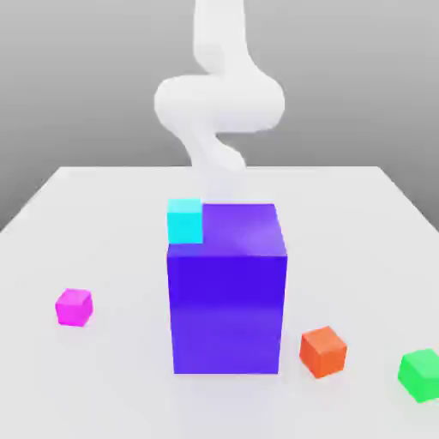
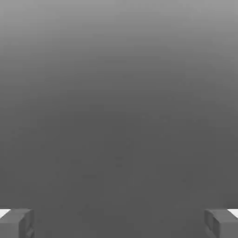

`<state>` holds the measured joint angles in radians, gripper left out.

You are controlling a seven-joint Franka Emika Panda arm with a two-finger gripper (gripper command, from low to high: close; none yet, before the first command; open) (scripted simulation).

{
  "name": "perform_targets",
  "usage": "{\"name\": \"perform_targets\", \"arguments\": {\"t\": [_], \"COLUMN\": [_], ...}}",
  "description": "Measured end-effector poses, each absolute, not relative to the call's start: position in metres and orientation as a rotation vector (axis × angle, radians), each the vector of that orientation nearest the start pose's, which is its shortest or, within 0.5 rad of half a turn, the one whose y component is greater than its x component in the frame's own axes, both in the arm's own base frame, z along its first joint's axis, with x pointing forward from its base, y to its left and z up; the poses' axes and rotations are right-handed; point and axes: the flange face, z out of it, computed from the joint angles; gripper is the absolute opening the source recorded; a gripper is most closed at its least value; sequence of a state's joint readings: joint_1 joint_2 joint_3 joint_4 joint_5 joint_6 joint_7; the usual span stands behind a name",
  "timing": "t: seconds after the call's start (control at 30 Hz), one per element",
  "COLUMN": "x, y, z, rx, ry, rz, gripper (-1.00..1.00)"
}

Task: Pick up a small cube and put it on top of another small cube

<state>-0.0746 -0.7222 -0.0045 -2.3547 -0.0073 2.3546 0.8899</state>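
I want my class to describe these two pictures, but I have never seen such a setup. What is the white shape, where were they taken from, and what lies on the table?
These are simulator renders. The white shape is a robot arm, seen by a camera off the arm. On the pale table stand a big blue-purple block, a cyan cube on top of it, and loose magenta, orange and green cubes. The other picture comes from a camera on the hand: the gripper is open, with grey fingertips wide apart, holding nothing.

White table (image 1: 103, 214) with big blue-purple block (image 1: 227, 309), small magenta cube (image 1: 74, 307), orange cube (image 1: 323, 351), green cube (image 1: 420, 374).
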Motion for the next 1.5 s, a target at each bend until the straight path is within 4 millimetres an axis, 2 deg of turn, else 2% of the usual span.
{"name": "perform_targets", "arguments": {"t": [0.07,0.13,0.2,0.3,0.4,0.5,0.57,0.67,0.7,0.73,0.9,0.93,1.17,1.4,1.5], "x": [0.398,0.410,0.413,0.403,0.377,0.338,0.308,0.251,0.243,0.245,0.244,0.243,0.244,0.244,0.272], "y": [-0.063,-0.097,-0.130,-0.177,-0.217,-0.246,-0.258,-0.272,-0.273,-0.269,-0.266,-0.266,-0.265,-0.266,-0.257], "z": [0.612,0.562,0.512,0.438,0.368,0.301,0.260,0.205,0.193,0.182,0.136,0.129,0.129,0.185,0.192], "rx": [-2.338,-2.261,-2.165,-1.988,-1.776,-1.529,-1.348,-1.026,-0.980,-0.984,-0.981,-0.981,-0.981,-0.984,-1.303], "ry": [1.472,1.679,1.877,2.159,2.414,2.642,2.776,2.956,2.978,2.980,2.985,2.985,2.984,2.982,2.872], "rz": [-0.855,-0.768,-0.681,-0.547,-0.412,-0.273,-0.178,-0.040,-0.020,-0.010,-0.001,-0.001,-0.002,-0.003,-0.010], "gripper": [0.00,0.00,0.00,0.00,0.00,0.00,0.00,0.00,0.00,0.00,0.00,-1.00,-1.00,-1.00,-1.00]}}
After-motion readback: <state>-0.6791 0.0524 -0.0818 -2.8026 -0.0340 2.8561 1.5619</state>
